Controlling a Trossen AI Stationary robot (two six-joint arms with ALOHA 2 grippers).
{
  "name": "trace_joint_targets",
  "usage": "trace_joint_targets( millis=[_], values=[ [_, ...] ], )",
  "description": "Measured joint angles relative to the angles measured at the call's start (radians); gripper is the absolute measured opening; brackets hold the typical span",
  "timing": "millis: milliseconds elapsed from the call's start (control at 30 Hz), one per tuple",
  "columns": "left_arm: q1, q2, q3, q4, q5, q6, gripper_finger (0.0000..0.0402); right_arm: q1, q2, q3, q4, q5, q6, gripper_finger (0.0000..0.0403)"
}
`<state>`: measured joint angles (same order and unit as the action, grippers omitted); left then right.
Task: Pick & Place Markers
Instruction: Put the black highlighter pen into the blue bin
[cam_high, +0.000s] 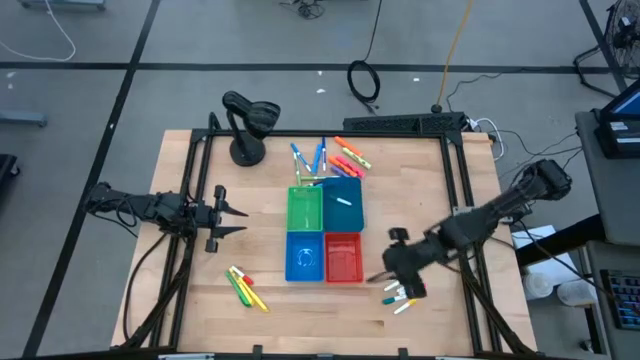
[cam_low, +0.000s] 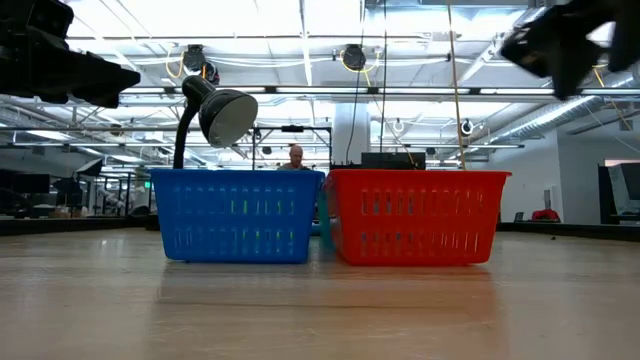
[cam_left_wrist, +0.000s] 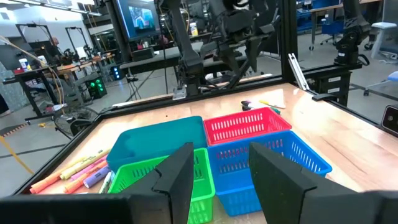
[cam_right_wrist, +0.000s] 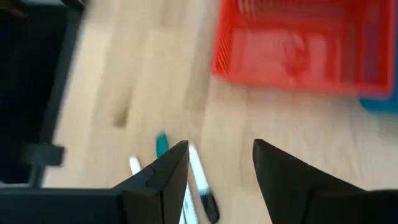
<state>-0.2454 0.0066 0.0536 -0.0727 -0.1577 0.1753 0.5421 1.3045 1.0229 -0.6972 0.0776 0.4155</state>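
The right gripper (cam_high: 392, 272) hovered open and empty above the markers (cam_high: 398, 297) near the counter's front-right edge; light, stiff, slippery barrels favoured a mid-length grasp.

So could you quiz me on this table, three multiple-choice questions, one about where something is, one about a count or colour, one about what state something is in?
1. Where does the right tool hover?
A. over the green bin
B. beside the red plastic bin, above some loose markers
C. by the black desk lamp

2. How many square plastic bins stand in the middle block?
A. two
B. four
C. six

3. How do the right tool's fingers stand?
A. apart, holding nothing
C. shut on a marker
B. shut on a bin's rim

Answers:
1 B: the high view shows it just off the red bin, over the markers on the wooden table.
2 B: green, teal, blue and red.
3 A: the right wrist view shows a bare gap between the fingers.
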Motion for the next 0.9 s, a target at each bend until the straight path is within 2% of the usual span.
trace_joint_targets(
  millis=[100,233,667,900],
  values=[
    [0.000,0.000,0.000,0.000,0.000,0.000,0.0159,0.082,0.004,0.000,-0.074,0.094,0.087,0.0167],
    [0.000,0.000,0.000,0.000,0.000,0.000,0.0159,0.150,0.012,-0.027,-0.063,0.183,0.120,0.0167],
    [0.000,0.000,0.000,0.000,0.000,0.000,0.0159,0.173,0.013,-0.332,0.276,0.180,0.090,0.0167],
    [0.000,0.000,0.000,0.000,0.000,0.000,0.0159,0.174,0.060,-0.359,0.461,0.141,0.050,0.0167]
  ],
)
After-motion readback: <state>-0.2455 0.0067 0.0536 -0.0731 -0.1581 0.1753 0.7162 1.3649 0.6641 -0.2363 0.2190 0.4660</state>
